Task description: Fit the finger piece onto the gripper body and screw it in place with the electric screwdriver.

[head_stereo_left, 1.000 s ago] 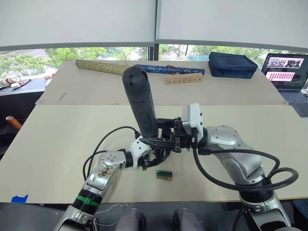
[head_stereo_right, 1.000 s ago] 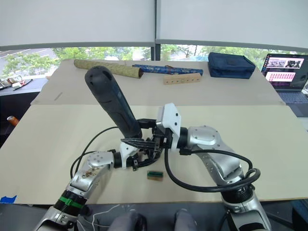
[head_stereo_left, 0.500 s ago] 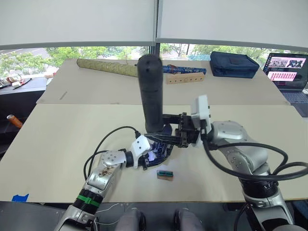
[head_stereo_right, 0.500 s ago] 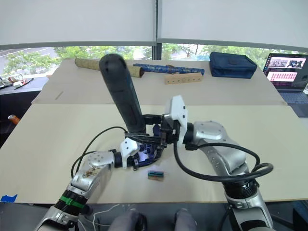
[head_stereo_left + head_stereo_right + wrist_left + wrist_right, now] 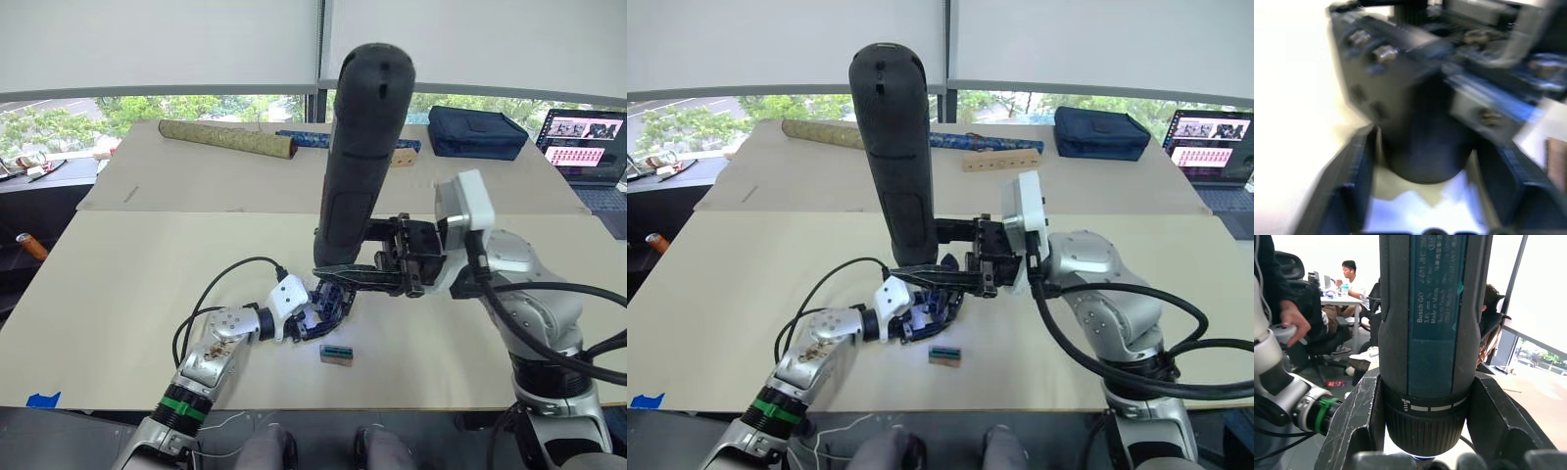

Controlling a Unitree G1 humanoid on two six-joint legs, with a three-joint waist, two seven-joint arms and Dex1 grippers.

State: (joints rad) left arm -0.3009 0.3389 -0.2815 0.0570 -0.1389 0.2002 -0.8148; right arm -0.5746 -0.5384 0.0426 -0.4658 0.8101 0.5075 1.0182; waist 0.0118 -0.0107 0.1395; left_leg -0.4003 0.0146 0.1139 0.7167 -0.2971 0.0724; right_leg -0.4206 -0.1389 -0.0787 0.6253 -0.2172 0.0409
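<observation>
Screwdriver upright over gripper body; end of fastening stage, completion unconfirmed.

Head views: electric screwdriver [image 5: 361,157] held near vertical, rounded end up, clamped low on its barrel by right end effector [image 5: 345,277], fingers closed against both sides. Bit end hidden directly above gripper body [image 5: 328,305], which sits on tabletop [image 5: 118,284] near centre, being released by left end effector [image 5: 921,311]. Small wooden block [image 5: 336,354] just near of it, untouched. Left wrist view: gripper body [image 5: 1425,122] seated between two parted fingers [image 5: 1352,171], round base against them, apparently being released. Right wrist view: screwdriver collar [image 5: 1425,416] pinched firmly between both fingers [image 5: 1359,416]. Finger piece not separately distinguishable; fitted or not, cannot tell. Judged: driving of screw over, screwdriver being lifted away; tightening done, release under way.
</observation>
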